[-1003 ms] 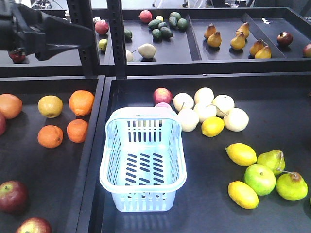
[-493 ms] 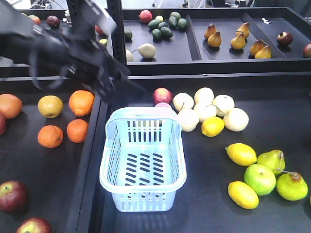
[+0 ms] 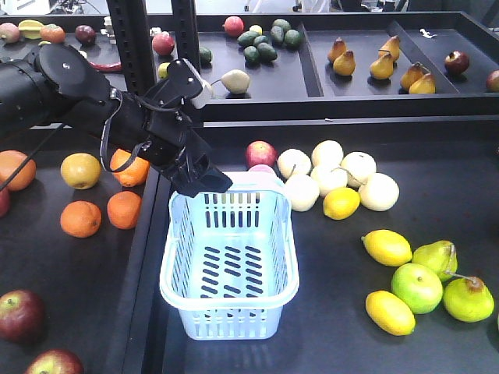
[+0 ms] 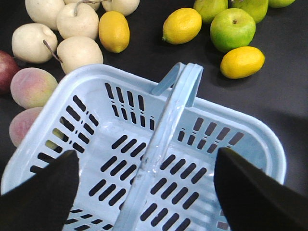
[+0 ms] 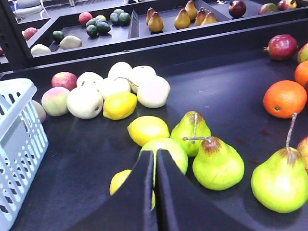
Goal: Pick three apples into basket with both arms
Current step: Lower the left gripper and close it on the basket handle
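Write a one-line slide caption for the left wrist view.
Open left gripper hovers over the empty pale blue basket, with lemons, pale pears and a green apple beyond.

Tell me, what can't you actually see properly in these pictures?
- Front view: the right arm is out of frame entirely.
- Front view: the pink fruit behind the basket is mostly hidden by its rim.
- Front view: one red apple is cut by the bottom edge.
- Right wrist view: the shut right claw covers part of a green apple and a lemon.

One basket (image 3: 228,302), three lemons (image 3: 387,248), three green pears (image 3: 468,299), one green apple (image 3: 416,287).
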{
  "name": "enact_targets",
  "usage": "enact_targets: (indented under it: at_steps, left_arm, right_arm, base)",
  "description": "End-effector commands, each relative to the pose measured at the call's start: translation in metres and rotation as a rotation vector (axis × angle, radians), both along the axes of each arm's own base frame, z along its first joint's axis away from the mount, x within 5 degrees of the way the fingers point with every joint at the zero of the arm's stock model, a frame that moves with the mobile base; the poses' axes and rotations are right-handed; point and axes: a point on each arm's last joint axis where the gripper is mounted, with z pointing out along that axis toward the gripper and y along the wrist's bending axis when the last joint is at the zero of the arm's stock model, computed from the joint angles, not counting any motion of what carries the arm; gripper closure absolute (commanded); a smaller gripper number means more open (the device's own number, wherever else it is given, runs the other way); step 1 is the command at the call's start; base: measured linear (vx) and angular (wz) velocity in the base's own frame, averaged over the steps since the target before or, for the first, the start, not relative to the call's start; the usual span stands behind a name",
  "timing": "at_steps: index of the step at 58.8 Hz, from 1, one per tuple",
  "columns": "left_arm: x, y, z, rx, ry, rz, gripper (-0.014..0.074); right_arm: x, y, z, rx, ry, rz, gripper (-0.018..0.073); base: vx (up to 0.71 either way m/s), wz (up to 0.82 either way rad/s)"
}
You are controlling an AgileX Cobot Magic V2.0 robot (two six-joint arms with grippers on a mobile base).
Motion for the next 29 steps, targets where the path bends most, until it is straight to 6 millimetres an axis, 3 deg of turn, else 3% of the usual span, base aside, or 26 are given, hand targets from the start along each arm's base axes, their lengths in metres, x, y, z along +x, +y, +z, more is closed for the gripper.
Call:
enact_targets:
  at_steps: [1, 29]
  left_arm:
    - [-0.0052, -0.0022, 0.0306, -0.059, -0.103, 0.003, 0.0038]
    - [0.0025, -0.0013, 0.0292, -0.050, -0.168, 0.033, 0.0038]
  right_arm:
    - [0.0015, 0.0008, 0.0034, -0.018, -0.064, 0.011, 0.0564]
    - [0.0015, 0.0008, 0.0034, -0.018, -0.064, 0.011, 0.0564]
  base:
    - [0.00, 0.00]
    - [0.00, 0.00]
